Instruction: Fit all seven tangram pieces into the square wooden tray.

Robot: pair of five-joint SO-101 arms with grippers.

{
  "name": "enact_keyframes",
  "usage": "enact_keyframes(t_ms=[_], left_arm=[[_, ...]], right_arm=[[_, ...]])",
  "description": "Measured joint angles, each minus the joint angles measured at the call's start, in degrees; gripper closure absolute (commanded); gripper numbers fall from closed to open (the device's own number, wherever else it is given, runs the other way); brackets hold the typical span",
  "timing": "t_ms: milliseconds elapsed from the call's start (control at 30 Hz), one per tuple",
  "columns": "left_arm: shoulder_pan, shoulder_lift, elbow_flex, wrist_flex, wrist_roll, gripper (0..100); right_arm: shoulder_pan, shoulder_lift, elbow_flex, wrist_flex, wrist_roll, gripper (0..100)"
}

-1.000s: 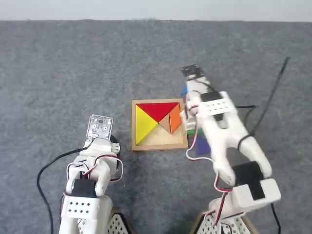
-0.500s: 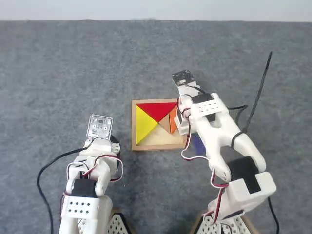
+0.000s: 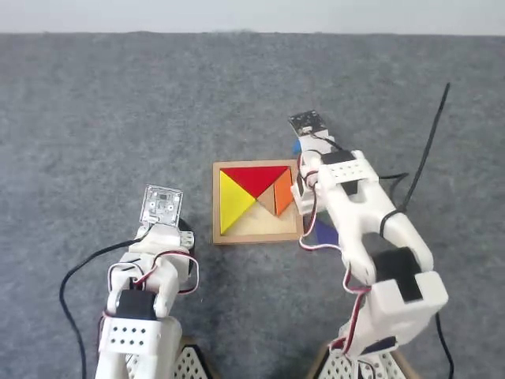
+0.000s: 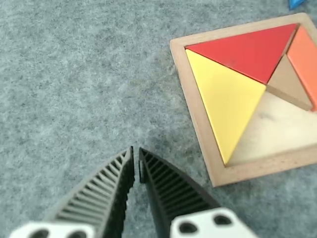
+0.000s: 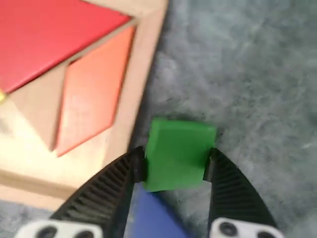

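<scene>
Four pieces, red (image 3: 254, 178), yellow (image 3: 233, 201), orange and tan, lie in the tray (image 3: 216, 203); the right arm overhangs its right rim. Left wrist view: left pincer (image 4: 136, 153) pressed together over the counter (image 4: 74, 74). Right wrist view: right pincer (image 5: 173, 161) pinching the green piece (image 5: 178, 152) just outside the rim, blue piece (image 5: 153, 218) adjacent.

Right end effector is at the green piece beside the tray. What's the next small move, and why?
Probably a short straight lift. The right end effector looks shut on the green piece, which sits just outside the rim of the tray, next to a blue piece. Raising it first should clear the rim before crossing to the bare wood.
</scene>
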Motion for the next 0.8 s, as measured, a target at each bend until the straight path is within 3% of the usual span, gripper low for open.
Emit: enact_keyframes(t_ms=[467, 667, 800], left_arm=[[0.0, 0.0, 0.0, 0.0, 0.0, 98], [0.0, 0.0, 0.0, 0.0, 0.0, 98], [0.0, 0.0, 0.0, 0.0, 0.0, 98]], right_arm=[[2.8, 2.0, -1.3, -0.1, 2.3, 80.5], [4.2, 3.6, -3.3, 0.3, -0.7, 94.6], [5.4, 4.1, -4.2, 0.9, -1.2, 93.6]])
